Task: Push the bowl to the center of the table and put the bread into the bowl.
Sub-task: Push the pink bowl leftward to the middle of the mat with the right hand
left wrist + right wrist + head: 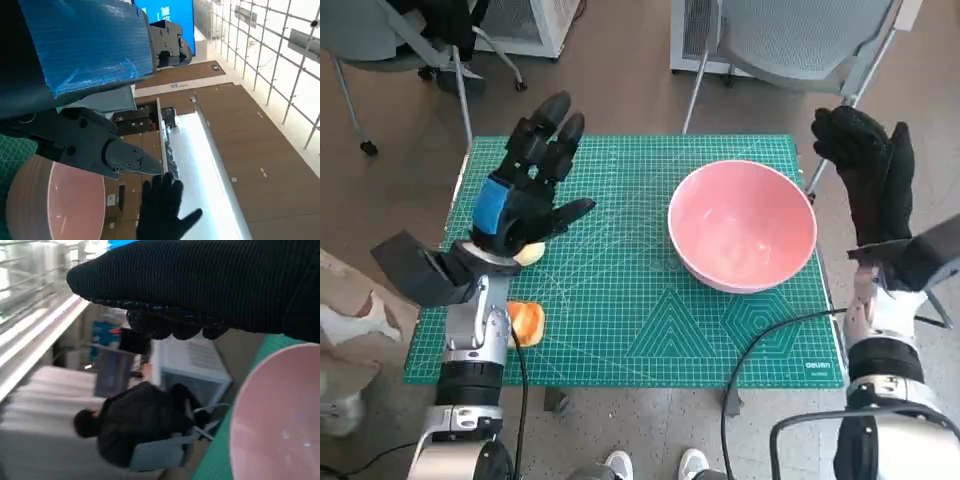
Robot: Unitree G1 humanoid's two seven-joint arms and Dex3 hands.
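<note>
Both robot hands are hovering open and empty: left robot hand (527, 190) beyond the golden bread roll (525, 322), right robot hand (868, 170) beside the round pink plastic bowl (742, 225).

Small table carries a green cutting mat (620, 300) with a white grid and printed shapes; the mat covers nearly the whole top. Pink bowl (742, 224) sits upright on the mat, right half, toward the far edge, with nothing in it. Bread (527, 322) lies on the mat near the front-left corner, partly hidden by the forearm above it. A second pale bit (529, 254) shows just beyond it, mostly covered; can't tell what it is. Bowl and bread well apart.
</note>
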